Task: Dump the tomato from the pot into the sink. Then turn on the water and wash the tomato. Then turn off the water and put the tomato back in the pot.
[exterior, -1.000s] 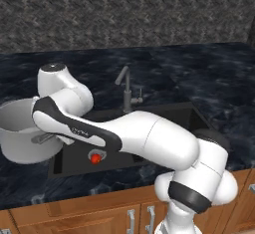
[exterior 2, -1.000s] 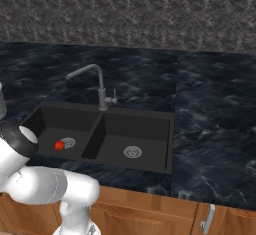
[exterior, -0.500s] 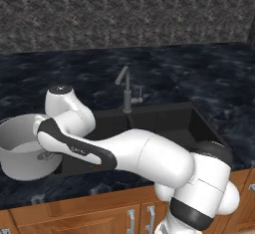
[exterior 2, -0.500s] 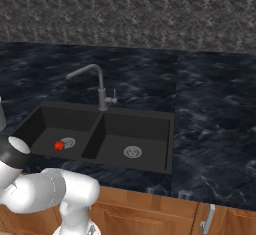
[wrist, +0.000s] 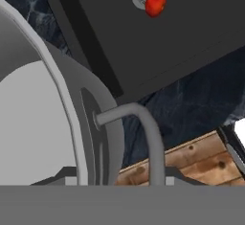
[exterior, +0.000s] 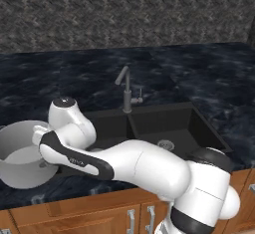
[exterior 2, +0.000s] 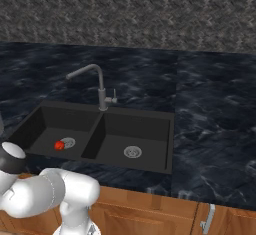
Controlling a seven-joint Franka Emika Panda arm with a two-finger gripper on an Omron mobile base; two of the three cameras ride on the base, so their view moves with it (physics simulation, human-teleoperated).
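At the left of the frame the claw (wrist: 119,183), clamped on the pot's (exterior: 22,161) loop handle, is lowering it upright toward the bench (exterior: 209,73), leaving the tomato (exterior 2: 59,145) dumped beside the drain in the sink (exterior 2: 150,124), ready for water.

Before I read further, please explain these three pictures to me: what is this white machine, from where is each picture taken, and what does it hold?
The white machine is a robot arm in a rendered kitchen. Two pictures come from cameras behind the arm, one to its left and one to its right. The third comes from a camera on its hand. A black double sink with a faucet is set in a dark counter. A small red tomato lies by the drain of one basin. Above the counter beside the sink hangs a metal pot. In the hand view the gripper is shut on the pot's side handle.
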